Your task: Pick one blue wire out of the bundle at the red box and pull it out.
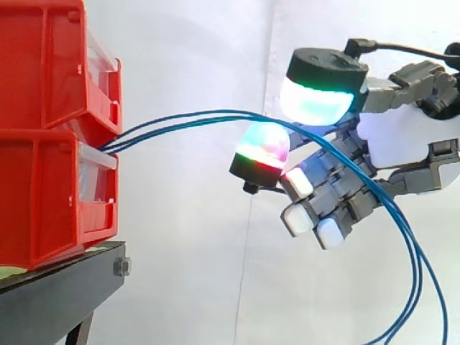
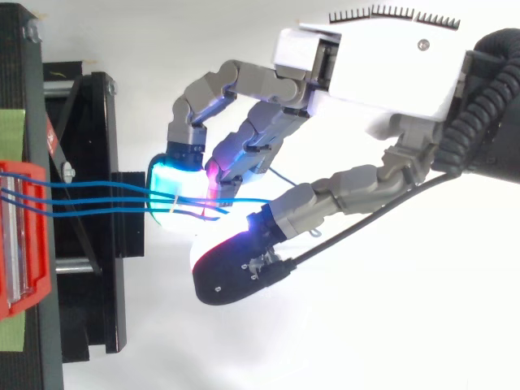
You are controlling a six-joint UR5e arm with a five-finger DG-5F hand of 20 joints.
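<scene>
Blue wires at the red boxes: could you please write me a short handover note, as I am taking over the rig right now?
Hand: at the wire bundle, to the right of the boxes. Whether it grips a wire cannot be judged.
Blue wires: they come out where the two stacked red boxes meet, arc across to the hand, then hang down beyond it.
Done: the hand is at the bundle.
Left: check that only one wire is taken, then pull it out of the box. No wire is out yet.
</scene>
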